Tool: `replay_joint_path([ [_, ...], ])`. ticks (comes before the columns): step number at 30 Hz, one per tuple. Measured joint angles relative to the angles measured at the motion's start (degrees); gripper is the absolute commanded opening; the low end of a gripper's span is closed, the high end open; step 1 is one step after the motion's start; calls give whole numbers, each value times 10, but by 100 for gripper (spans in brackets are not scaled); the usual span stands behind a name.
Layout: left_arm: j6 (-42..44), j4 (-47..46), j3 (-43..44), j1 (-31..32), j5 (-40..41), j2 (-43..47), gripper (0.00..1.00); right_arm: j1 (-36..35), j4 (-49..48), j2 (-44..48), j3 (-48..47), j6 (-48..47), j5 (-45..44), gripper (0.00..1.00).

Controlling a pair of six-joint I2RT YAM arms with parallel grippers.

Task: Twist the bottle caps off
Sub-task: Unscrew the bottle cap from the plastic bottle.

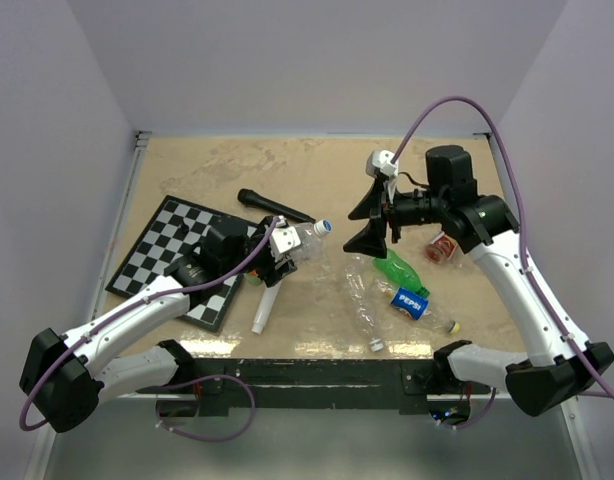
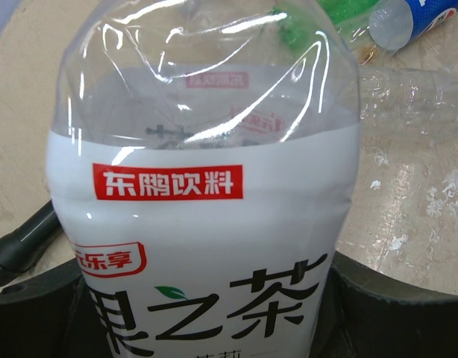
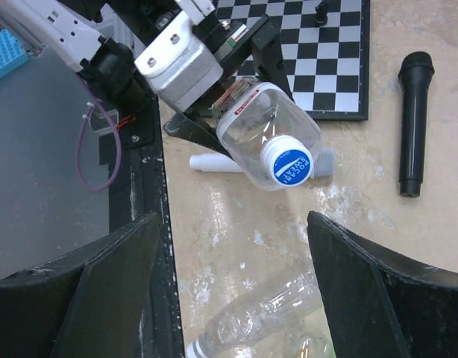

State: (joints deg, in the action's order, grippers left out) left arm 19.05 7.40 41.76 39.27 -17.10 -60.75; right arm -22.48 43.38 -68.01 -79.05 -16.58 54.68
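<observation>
Top external: left pincer [image 1: 279, 248] clamps the bottle [image 1: 305, 240], long axis and blue cap [image 1: 324, 227] pointing far-right toward the right pincer [image 1: 369, 221], which stands apart.

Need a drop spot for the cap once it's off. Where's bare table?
Bare: the far strip of table between back wall and black microphone; a smaller patch between the white cylinder and the clear bottle. Crowded: right middle, where green bottle and Pepsi bottle lie beside it.

Pale lilac walls [image 1: 317, 60] boxed in a tan tabletop [image 1: 217, 165] — its surface scuffed with whitish patches — under even light.
</observation>
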Motion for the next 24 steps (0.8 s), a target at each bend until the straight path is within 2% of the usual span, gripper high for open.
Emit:
replay_joint_path([
  [8,0,0,0,0,0,0,0,0,-4,-46,-1,41,-21,81],
  [16,0,0,0,0,1,0,0,-2,-1,-94,-46,62,-27,79],
  [24,0,0,0,0,6,0,0,-37,-6,-132,-65,96,-35,77],
])
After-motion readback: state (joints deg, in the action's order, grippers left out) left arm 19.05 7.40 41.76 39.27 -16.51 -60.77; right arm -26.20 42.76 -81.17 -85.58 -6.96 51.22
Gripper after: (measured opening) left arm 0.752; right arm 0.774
